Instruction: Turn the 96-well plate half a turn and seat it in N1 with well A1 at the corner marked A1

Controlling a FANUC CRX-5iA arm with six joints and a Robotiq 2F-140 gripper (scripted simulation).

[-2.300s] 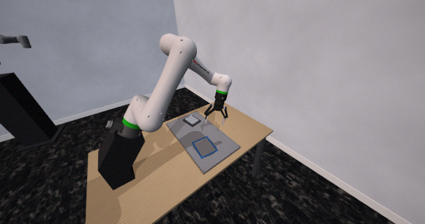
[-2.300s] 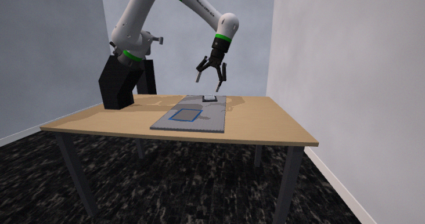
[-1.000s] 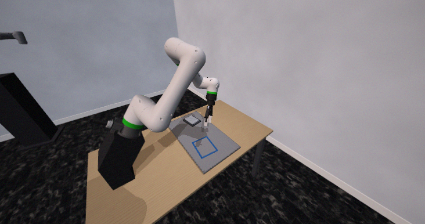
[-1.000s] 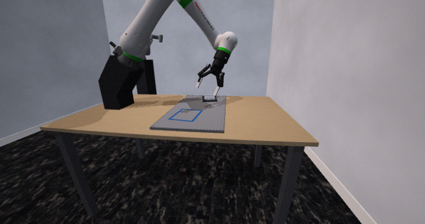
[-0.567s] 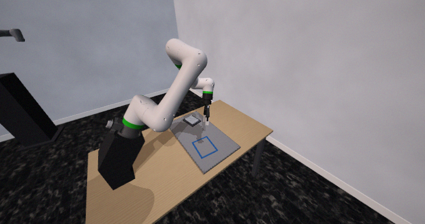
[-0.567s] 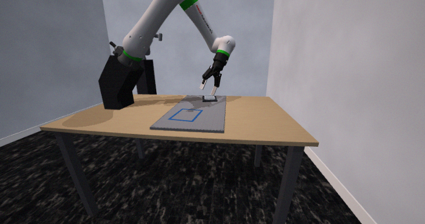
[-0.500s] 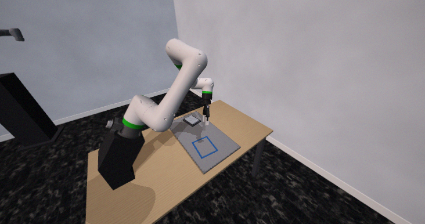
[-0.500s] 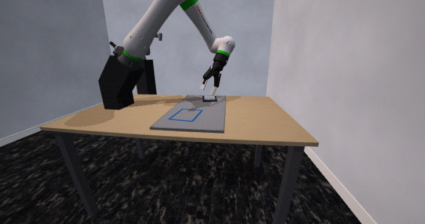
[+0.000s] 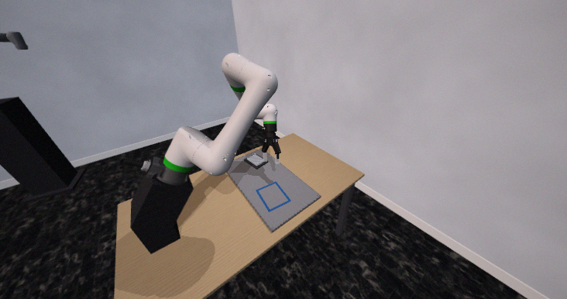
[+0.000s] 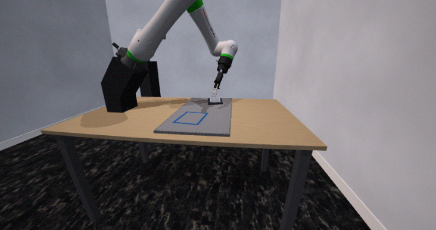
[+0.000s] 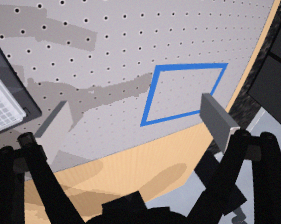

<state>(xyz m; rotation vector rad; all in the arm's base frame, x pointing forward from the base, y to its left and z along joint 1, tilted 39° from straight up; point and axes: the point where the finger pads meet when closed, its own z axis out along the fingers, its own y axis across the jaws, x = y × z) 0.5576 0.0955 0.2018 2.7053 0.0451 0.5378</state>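
The 96-well plate [image 9: 256, 159] lies in the dark nest N1 at the far end of the grey deck [image 9: 273, 186]. It also shows in the exterior view [image 10: 215, 100] and at the left edge of the wrist view [image 11: 4, 99]. My gripper [image 9: 270, 156] hangs just above the deck, right beside the plate, with its fingers wide open and nothing between them. In the exterior view the gripper [image 10: 214, 92] is a little above the plate. The wrist view shows both fingers spread wide [image 11: 120, 125]. The plate's cut corner is too small to tell.
The blue taped outline B1 [image 9: 273, 195] lies on the deck nearer the table's front; it also shows in the exterior view [image 10: 190, 118] and the wrist view [image 11: 184, 92]. The robot's black base [image 9: 156, 213] stands on the wooden table. A wall runs behind the table.
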